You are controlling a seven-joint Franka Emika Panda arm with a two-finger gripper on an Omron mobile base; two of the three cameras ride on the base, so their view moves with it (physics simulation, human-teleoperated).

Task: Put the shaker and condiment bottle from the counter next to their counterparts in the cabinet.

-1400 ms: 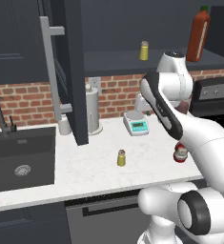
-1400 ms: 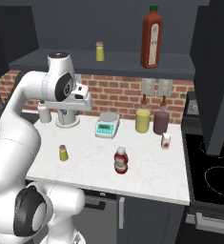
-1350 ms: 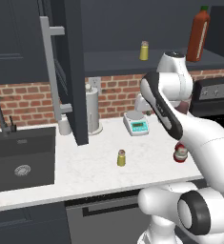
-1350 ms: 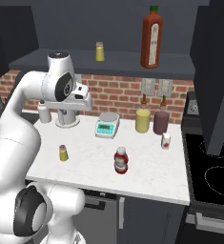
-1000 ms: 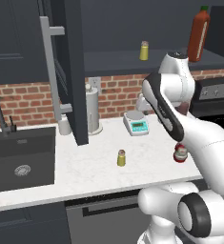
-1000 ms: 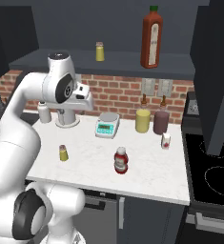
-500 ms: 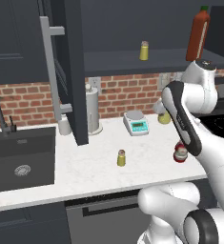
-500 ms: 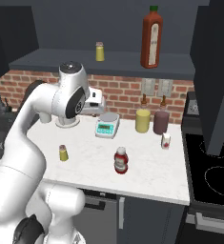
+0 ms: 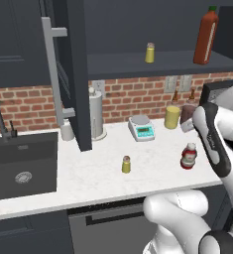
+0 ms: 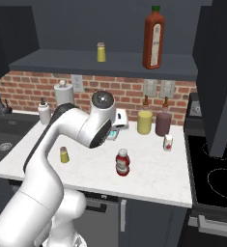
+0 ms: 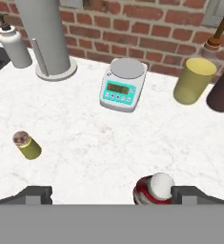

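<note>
Red and small, the condiment bottle point(image 11: 154, 190) is standing upright on the white counter point(image 11: 99, 143), near its front edge. The gripper point(image 11: 111, 195) is hanging over it with its two tips spread wide apart, holding nothing. This bottle is looking light and hard, with smooth sides that could be slippery, so squeezing it around the middle, below the white cap, is probably safest. The yellow shaker point(image 11: 26, 145) is sitting well off to one side, also upright. It is tiny and round and might tip or roll if bumped. Up in the cabinet point(image 10: 110, 65), the matching shaker point(image 10: 101, 52) and the tall bottle point(image 10: 153, 37) are waiting on the shelf.
</note>
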